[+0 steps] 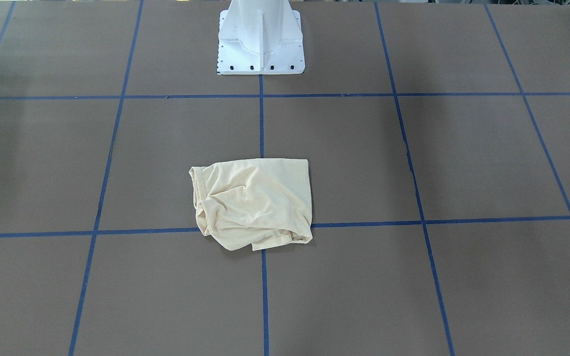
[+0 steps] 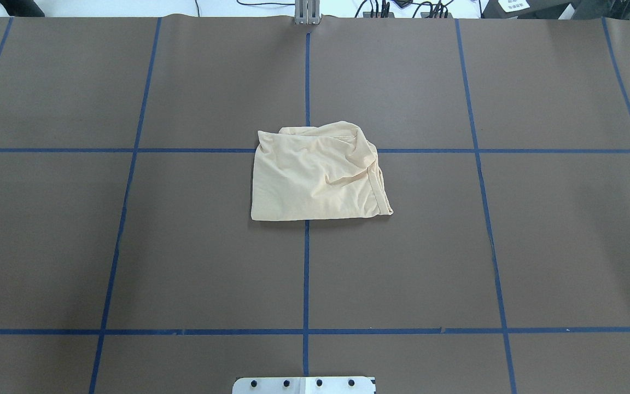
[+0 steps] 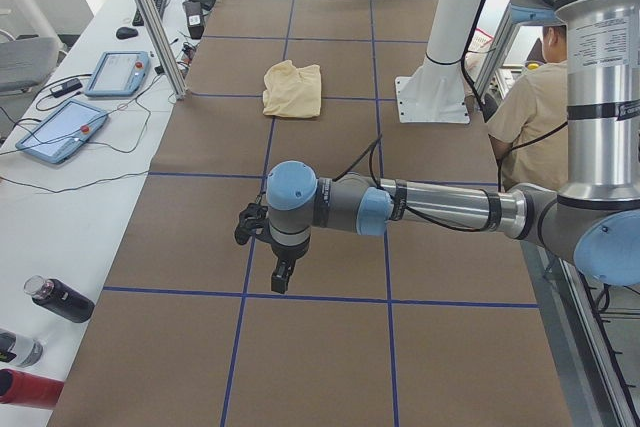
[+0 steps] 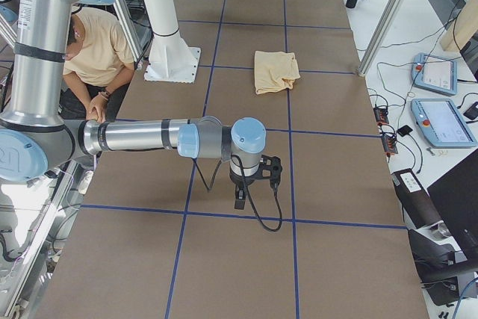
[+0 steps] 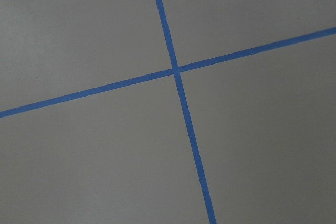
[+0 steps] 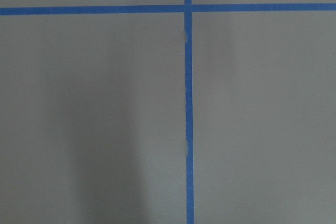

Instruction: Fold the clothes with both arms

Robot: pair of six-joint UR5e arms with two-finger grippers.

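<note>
Plain pale cream-yellow folded cloth shirt (image 1: 253, 202), matte brown table cover (image 1: 463, 158) crossed by a square grid of blue tape lines (image 1: 261, 123), white metal pedestal base (image 1: 260, 44), grey-and-silver jointed left arm (image 3: 450, 209) and right arm (image 4: 134, 136) with light-blue joint caps (image 3: 291, 187), black cables (image 4: 254, 208).

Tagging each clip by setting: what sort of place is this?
Most likely a robotics lab or data-collection cell: the jointed left arm and right arm near a white pedestal, a brown table gridded with blue tape, and teach pendants with cables alongside.
</note>
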